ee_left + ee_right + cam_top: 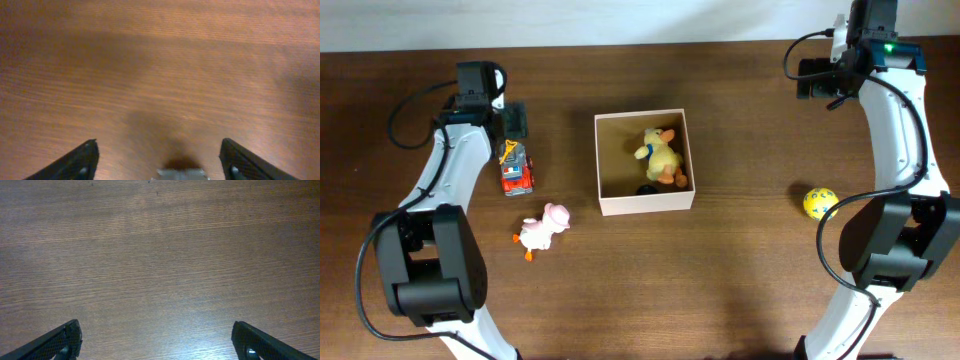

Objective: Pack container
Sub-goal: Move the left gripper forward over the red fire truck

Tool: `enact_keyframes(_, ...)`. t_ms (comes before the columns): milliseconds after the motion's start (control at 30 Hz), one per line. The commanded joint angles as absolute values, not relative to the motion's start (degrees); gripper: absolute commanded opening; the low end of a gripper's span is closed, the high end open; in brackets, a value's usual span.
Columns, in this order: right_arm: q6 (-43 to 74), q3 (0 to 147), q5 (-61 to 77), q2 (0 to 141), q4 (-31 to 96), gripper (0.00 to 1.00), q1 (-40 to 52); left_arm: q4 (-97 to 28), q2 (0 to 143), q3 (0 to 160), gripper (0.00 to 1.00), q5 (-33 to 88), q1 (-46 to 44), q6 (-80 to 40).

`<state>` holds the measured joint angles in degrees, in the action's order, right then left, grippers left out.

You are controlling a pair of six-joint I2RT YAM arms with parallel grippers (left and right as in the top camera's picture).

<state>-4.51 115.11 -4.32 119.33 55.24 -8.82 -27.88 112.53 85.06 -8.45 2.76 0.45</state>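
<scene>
Container (619, 166): square, shallow, cream-walled, open-topped.

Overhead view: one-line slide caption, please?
Plush duck in the container; toy truck, pink plush and yellow ball lie outside it.

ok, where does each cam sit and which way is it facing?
Overhead: fixed above the table, looking straight down; left arm and right arm show, container with yellow plush duck between them.
Left wrist: on the left arm, facing down at wood; left gripper open, fingertips at bottom corners.
Right wrist: likewise on the right arm; right gripper open over bare wood.
Shared: all three see the wooden table.
</scene>
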Motion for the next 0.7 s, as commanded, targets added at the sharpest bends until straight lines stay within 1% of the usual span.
enact_keyframes(0, -4.25, 116.16, -4.97, 119.63, 55.24, 0.99, -8.75, -30.44, 112.95, 86.30, 0.75, -3.62, 2.94, 0.71)
enact_keyframes(100, -4.27, 116.16, -4.97, 119.63, 55.24, 0.99, -8.75, -33.15, 113.14, 86.30, 0.75, -3.60, 2.90, 0.71)
enact_keyframes(133, -4.27, 116.16, -4.97, 119.63, 55.24, 0.99, -8.75, -33.76, 113.19, 86.30, 0.78, -3.62, 2.90, 0.71)
enact_keyframes(200, -4.25, 116.16, -4.97, 119.63, 55.24, 0.99, -8.75, -34.92, 113.36, 86.30, 0.87, -3.86, 2.90, 0.71)
enact_keyframes(567, -4.27, 116.16, -4.97, 119.63, 55.24, 0.99, -8.75, -37.10, 113.95, 86.28, 0.87, -3.81, 2.90, 0.67)
enact_keyframes(667, -4.25, 116.16, -4.97, 119.63, 55.24, 0.99, -8.75, -37.26, 115.07, 86.28, 0.87, -3.81, 2.90, -1.34)
